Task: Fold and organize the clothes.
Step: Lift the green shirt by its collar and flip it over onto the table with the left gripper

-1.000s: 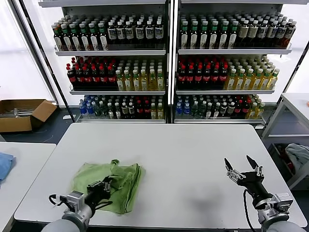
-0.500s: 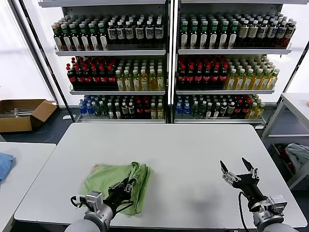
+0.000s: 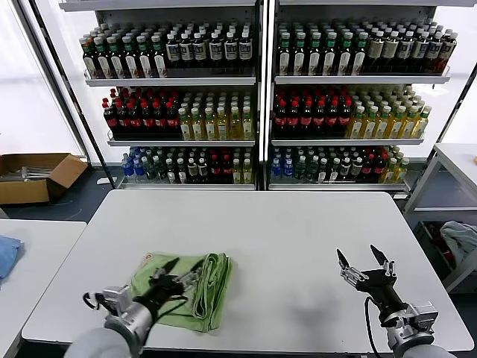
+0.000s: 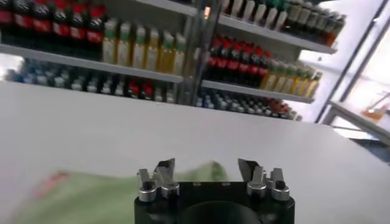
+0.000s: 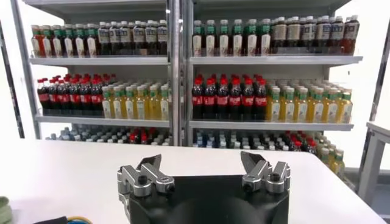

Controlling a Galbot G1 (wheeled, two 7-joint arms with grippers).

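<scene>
White table [image 3: 298, 224]: folded polo shirt [image 3: 205, 294] (green) under spread, empty left gripper [image 3: 177, 274]; right gripper [image 3: 361, 262] spread, empty.

Bare white table [image 3: 283, 224] between folded green shirt [image 3: 201, 287] and right pincer [image 3: 363, 262], open passage

Folded light green polo shirt [image 3: 190, 287] on white table [image 3: 283, 231]; left gripper [image 3: 181, 274] spread over it, right gripper [image 3: 361, 262] spread, apart.

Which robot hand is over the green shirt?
The left gripper, fingers open above the folded green shirt. The right gripper hangs far off over bare table.
</scene>
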